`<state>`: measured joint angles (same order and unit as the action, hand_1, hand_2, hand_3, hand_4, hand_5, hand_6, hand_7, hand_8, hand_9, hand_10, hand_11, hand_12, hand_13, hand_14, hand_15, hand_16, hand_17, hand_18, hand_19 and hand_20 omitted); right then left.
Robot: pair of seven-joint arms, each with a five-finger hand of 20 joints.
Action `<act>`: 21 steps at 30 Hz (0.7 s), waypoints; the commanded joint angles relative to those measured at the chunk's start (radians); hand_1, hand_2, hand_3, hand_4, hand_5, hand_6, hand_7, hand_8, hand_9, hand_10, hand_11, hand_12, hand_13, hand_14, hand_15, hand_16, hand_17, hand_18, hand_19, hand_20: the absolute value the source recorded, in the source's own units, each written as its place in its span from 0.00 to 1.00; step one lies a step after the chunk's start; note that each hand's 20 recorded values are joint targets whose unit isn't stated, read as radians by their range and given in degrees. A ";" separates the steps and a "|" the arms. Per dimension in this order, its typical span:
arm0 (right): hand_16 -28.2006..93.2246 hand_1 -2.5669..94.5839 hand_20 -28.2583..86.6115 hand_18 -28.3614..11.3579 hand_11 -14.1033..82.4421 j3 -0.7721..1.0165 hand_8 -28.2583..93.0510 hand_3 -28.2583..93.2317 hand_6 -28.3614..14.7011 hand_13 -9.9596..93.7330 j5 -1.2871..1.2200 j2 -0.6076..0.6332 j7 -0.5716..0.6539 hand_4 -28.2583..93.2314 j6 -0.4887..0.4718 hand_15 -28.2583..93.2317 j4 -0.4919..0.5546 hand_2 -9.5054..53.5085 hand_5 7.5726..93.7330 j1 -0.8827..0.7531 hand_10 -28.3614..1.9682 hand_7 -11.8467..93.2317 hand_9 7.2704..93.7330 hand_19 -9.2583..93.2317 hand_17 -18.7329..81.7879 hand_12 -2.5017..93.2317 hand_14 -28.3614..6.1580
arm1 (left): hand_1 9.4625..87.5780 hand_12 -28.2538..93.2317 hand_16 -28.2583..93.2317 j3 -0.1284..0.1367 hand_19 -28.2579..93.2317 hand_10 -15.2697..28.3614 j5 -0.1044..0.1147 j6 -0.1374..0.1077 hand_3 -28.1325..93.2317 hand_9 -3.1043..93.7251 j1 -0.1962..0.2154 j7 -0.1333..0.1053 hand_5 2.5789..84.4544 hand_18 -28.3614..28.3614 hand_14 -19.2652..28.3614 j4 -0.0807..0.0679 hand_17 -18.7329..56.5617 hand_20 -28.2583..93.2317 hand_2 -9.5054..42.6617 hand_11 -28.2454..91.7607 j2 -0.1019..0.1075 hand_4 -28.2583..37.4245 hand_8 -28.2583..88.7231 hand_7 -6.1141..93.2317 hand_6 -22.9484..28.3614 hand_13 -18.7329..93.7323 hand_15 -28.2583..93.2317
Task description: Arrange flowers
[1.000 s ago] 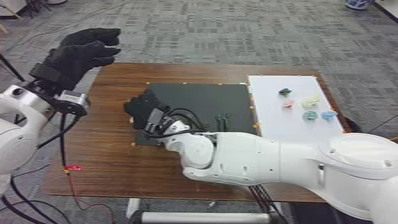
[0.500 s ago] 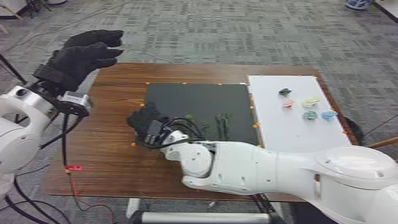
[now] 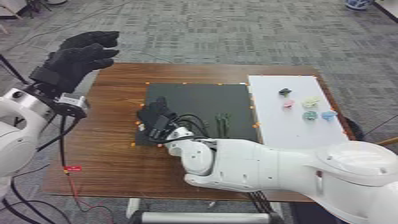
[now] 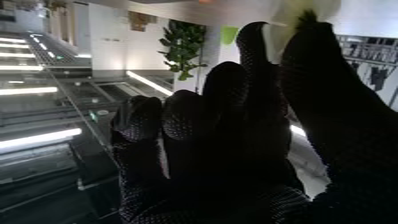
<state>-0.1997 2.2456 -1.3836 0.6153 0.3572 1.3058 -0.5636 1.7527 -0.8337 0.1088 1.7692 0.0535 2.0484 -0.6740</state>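
Observation:
In the head view, my right hand [image 3: 156, 115] is over the left part of the dark mat [image 3: 200, 95], with a small whitish spot beside it. Between thumb and finger of my right hand [image 4: 231, 150], in the right wrist view, a pale flower [image 4: 286, 31] is pinched; a dark green tuft stands by the thumb tip. Green stems [image 3: 223, 122] lie on the mat right of the hand. Pink [image 3: 289, 103], yellow [image 3: 310, 102], teal [image 3: 310, 115] and blue [image 3: 329, 115] flowers and a dark one [image 3: 284, 92] rest on the white board [image 3: 289, 132]. My left hand [image 3: 78, 57] is raised, open and holding nothing.
The brown wooden table [image 3: 111, 165] carries the mat and board, both edged with small orange markers. My left hand is above its back left corner. Cables hang beside the left arm, and my right forearm crosses the table's front part.
My right hand has moved towards the table's front and a little to the right over the mat. The left hand has barely moved.

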 commanded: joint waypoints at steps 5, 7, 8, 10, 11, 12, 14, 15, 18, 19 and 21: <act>0.62 0.40 0.76 0.23 0.75 0.021 0.11 0.92 0.69 0.66 -0.013 0.021 -0.009 0.00 -0.031 0.89 0.040 0.00 0.54 0.025 0.59 0.50 0.57 0.91 0.49 0.62 0.56 | 0.22 0.34 0.20 0.025 0.51 0.61 0.004 -0.002 0.80 0.23 0.026 0.000 0.29 0.85 0.71 0.015 0.14 0.32 0.07 0.43 -0.018 0.03 0.15 0.30 0.51 0.28 0.52; 0.62 0.39 0.76 0.23 0.75 0.015 0.10 0.92 0.68 0.66 -0.010 0.021 0.000 0.00 -0.019 0.89 0.049 0.00 0.53 0.033 0.57 0.50 0.55 0.91 0.49 0.61 0.56 | 0.22 0.34 0.20 0.028 0.52 0.61 0.005 -0.002 0.80 0.23 0.029 0.000 0.29 0.85 0.71 0.016 0.14 0.32 0.07 0.43 -0.019 0.03 0.15 0.30 0.51 0.28 0.52; 0.62 0.39 0.76 0.23 0.76 0.016 0.10 0.92 0.68 0.66 -0.012 0.022 0.003 0.00 -0.009 0.89 0.054 0.00 0.53 0.033 0.57 0.50 0.55 0.91 0.49 0.60 0.56 | 0.22 0.34 0.20 0.026 0.52 0.61 0.005 -0.004 0.80 0.23 0.029 0.000 0.29 0.85 0.71 0.016 0.14 0.32 0.07 0.43 -0.019 0.03 0.15 0.30 0.51 0.28 0.52; 0.62 0.38 0.76 0.23 0.77 0.014 0.10 0.92 0.67 0.66 -0.015 0.025 0.008 0.00 -0.001 0.89 0.070 0.00 0.52 0.040 0.56 0.49 0.54 0.91 0.49 0.58 0.56 | 0.22 0.35 0.20 0.028 0.52 0.61 0.006 -0.004 0.80 0.23 0.031 -0.001 0.29 0.85 0.71 0.017 0.14 0.31 0.07 0.43 -0.020 0.03 0.15 0.30 0.51 0.28 0.52; 0.62 0.38 0.76 0.23 0.77 0.017 0.10 0.93 0.67 0.66 -0.010 0.026 0.010 0.00 0.005 0.89 0.074 0.00 0.52 0.040 0.55 0.49 0.53 0.91 0.49 0.57 0.56 | 0.22 0.35 0.20 0.029 0.52 0.61 0.005 -0.003 0.80 0.23 0.032 0.001 0.29 0.85 0.71 0.018 0.14 0.31 0.07 0.43 -0.020 0.03 0.15 0.30 0.51 0.28 0.52; 0.62 0.37 0.76 0.23 0.78 0.018 0.10 0.93 0.66 0.66 -0.010 0.027 0.009 0.00 0.006 0.89 0.079 0.00 0.51 0.041 0.55 0.49 0.53 0.91 0.49 0.56 0.56 | 0.22 0.35 0.20 0.028 0.52 0.61 0.004 -0.005 0.80 0.23 0.032 0.002 0.29 0.85 0.71 0.018 0.14 0.31 0.08 0.43 -0.020 0.03 0.15 0.30 0.51 0.28 0.52; 0.62 0.37 0.76 0.22 0.78 0.013 0.10 0.93 0.66 0.66 -0.006 0.027 0.014 0.00 0.024 0.89 0.086 0.00 0.50 0.049 0.55 0.48 0.52 0.91 0.49 0.56 0.56 | 0.22 0.35 0.20 0.033 0.52 0.61 0.006 -0.006 0.80 0.23 0.040 0.000 0.29 0.85 0.71 0.021 0.14 0.31 0.08 0.43 -0.022 0.03 0.15 0.30 0.51 0.28 0.52; 0.62 0.37 0.76 0.22 0.78 0.011 0.10 0.92 0.65 0.65 -0.006 0.027 0.017 0.00 0.033 0.90 0.088 0.00 0.50 0.053 0.54 0.48 0.52 0.91 0.49 0.55 0.56 | 0.22 0.35 0.20 0.029 0.52 0.61 0.004 -0.006 0.80 0.23 0.035 -0.001 0.29 0.85 0.71 0.019 0.14 0.31 0.08 0.43 -0.022 0.03 0.15 0.29 0.51 0.27 0.52; 0.62 0.37 0.76 0.23 0.78 0.015 0.10 0.92 0.65 0.65 -0.015 0.030 0.008 0.00 0.043 0.90 0.094 0.00 0.49 0.059 0.54 0.48 0.51 0.91 0.49 0.55 0.56 | 0.22 0.35 0.20 0.027 0.52 0.62 0.006 -0.006 0.80 0.23 0.034 -0.001 0.29 0.85 0.71 0.018 0.14 0.31 0.08 0.43 -0.021 0.03 0.15 0.29 0.51 0.27 0.52; 0.62 0.37 0.76 0.23 0.78 0.018 0.10 0.92 0.65 0.65 -0.010 0.031 0.007 0.00 0.041 0.90 0.095 0.00 0.49 0.058 0.54 0.48 0.51 0.91 0.48 0.55 0.56 | 0.22 0.35 0.20 0.026 0.52 0.62 0.005 -0.005 0.80 0.23 0.032 0.000 0.29 0.85 0.71 0.016 0.14 0.31 0.08 0.43 -0.022 0.03 0.15 0.29 0.51 0.27 0.52; 0.62 0.37 0.76 0.23 0.78 0.028 0.10 0.92 0.65 0.65 -0.008 0.037 0.006 0.00 0.047 0.90 0.102 0.00 0.49 0.052 0.54 0.48 0.51 0.91 0.48 0.54 0.56 | 0.22 0.35 0.20 0.029 0.52 0.62 0.005 -0.007 0.80 0.23 0.036 -0.003 0.29 0.85 0.71 0.018 0.14 0.31 0.08 0.43 -0.024 0.03 0.15 0.30 0.51 0.27 0.52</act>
<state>-0.1967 2.2222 -1.3518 0.6217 0.3751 1.3855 -0.5323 1.7746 -0.8333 0.1082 1.7984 0.0530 2.0589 -0.6853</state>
